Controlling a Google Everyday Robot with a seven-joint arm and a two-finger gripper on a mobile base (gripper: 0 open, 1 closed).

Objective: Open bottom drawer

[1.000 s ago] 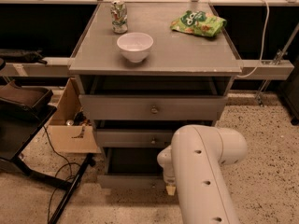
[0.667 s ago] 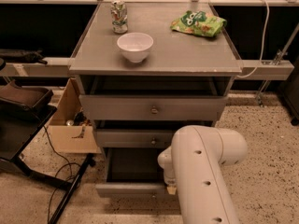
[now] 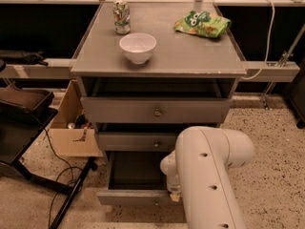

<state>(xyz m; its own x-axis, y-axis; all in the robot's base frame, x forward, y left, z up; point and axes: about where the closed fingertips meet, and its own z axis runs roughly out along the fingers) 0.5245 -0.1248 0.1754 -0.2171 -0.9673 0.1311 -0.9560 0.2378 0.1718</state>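
Item 1, gripper (image 3: 174,193): it sits low at the right end of the bottom drawer's front panel, almost wholly hidden behind the wrist. I cannot tell whether it is open or closed, or whether it touches the panel.

Item 2, arm (image 3: 209,175): white and bulky, it fills my near right foreground. The forearm rises from the near edge to a rounded elbow level with the middle drawer. A short wrist link then bends left and down to the gripper.

Item 3, bottom drawer (image 3: 128,197): it stands pulled out towards me, its slim grey front nearest. The dark box interior is exposed behind the front, and the right end is covered by the arm.

Item 4, middle drawer (image 3: 136,141): slightly proud of the cabinet, with a round knob at centre.

Item 5, top drawer (image 3: 190,111): the tallest front, with a central knob.

Item 6, cabinet top (image 3: 190,54): flat grey. It carries a white bowl (image 3: 137,47) near its left middle, a can (image 3: 122,17) beyond the bowl, and a green snack bag (image 3: 202,24) at far right.

Item 7, surroundings: the floor (image 3: 271,142) is speckled. A cardboard box (image 3: 71,140) sits just left of the cabinet. A dark chair (image 3: 24,104) stands further left, with black cables (image 3: 59,180) trailing on the floor.
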